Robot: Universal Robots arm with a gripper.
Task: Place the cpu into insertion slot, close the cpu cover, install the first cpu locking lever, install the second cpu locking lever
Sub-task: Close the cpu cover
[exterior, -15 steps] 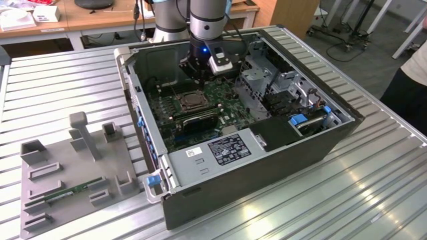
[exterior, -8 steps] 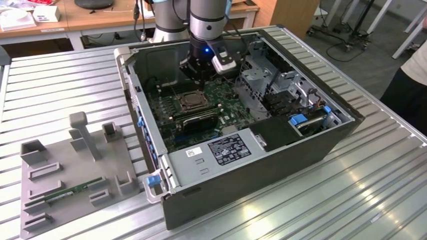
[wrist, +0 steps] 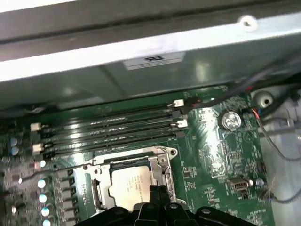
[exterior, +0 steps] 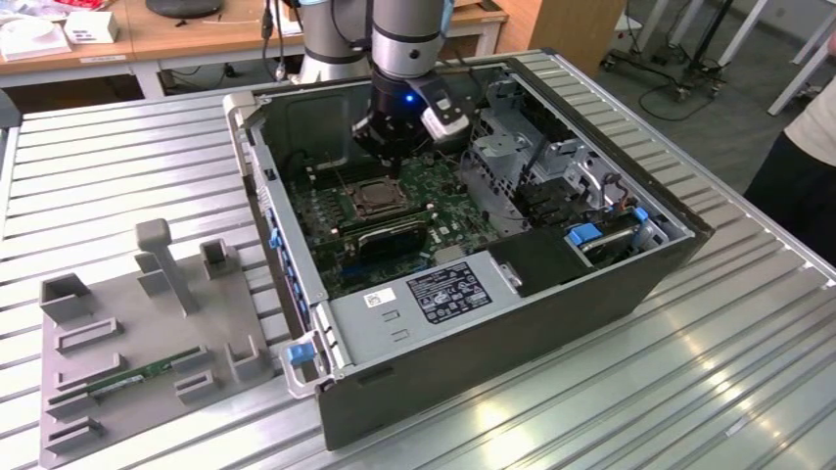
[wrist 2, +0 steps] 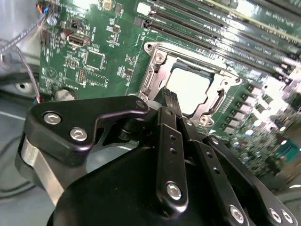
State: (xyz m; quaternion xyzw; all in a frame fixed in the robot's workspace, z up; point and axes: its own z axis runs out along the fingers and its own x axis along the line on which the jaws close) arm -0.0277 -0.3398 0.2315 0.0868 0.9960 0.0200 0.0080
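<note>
Inside the open computer case [exterior: 523, 323], lying on the slatted metal tabletop [exterior: 679, 392], the pincer [wrist: 157, 192] is being held low over the green board, right at one edge of the insertion slot [exterior: 370, 196]. Its fingers [wrist 2: 169, 117] are being pressed together, clenched, with nothing seen between them. The cpu [wrist: 134, 181] is being shown seated in the slot in both wrist views, its pale metal top glinting through the window of the cpu cover [wrist 2: 209, 66], which is judged to be lying flat around it. The first two steps are therefore being taken as done. The two locking levers are judged to be what is left: a thin metal rod [wrist: 56, 169] is being seen running out from one corner of the socket, but whether it is a lever, and whether either lever is latched, cannot be told. Beside the socket, the long black memory slots [wrist: 113, 125] are being crowded by the grey case wall [wrist: 141, 52], and dark cables [wrist: 268, 89] are being draped near a board corner; neither is judged to be blocking the socket. Little room is being left beside the arm by a metal drive cage [exterior: 503, 152]. Well apart on the tabletop, a green memory stick [exterior: 137, 377] is being kept in a grey fixture tray [exterior: 117, 323], and a person [exterior: 804, 166] is standing at the exterior view's right.
</note>
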